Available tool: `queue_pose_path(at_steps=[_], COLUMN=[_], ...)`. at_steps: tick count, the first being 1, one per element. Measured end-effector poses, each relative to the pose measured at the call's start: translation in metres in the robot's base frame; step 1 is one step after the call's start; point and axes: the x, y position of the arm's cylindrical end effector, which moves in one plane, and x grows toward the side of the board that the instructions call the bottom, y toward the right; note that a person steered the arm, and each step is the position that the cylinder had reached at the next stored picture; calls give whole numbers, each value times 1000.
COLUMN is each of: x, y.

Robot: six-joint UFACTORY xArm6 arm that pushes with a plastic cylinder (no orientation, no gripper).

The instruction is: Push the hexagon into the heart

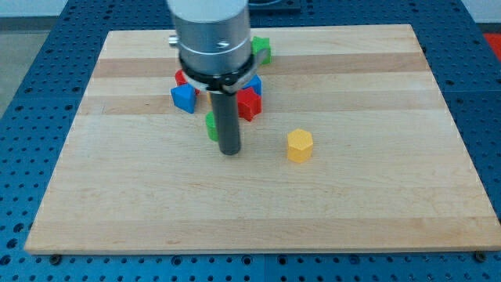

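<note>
While it has no claw to spread or pinch, the arm ends in a plain dark rod, and my tip rests on the wooden board, pressed against nothing that can be seen. Just beside the tip, toward the view's left, a green block peeks out from behind the rod, its shape hidden. Beyond the tip toward the view's top sits a cluster: a red block, a blue block, another blue one, a red sliver and a second green block; which is the heart cannot be told. The yellow hexagon lies near the tip on the view's right, apart from it. Judging by this, the tip must circle behind the hexagon before pushing it toward the cluster.
</note>
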Motion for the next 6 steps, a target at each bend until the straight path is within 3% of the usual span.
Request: queue_pose_path(at_steps=[1,2,3,4,6], x=[-4,33,71,69,45], y=[23,20,61,135,114])
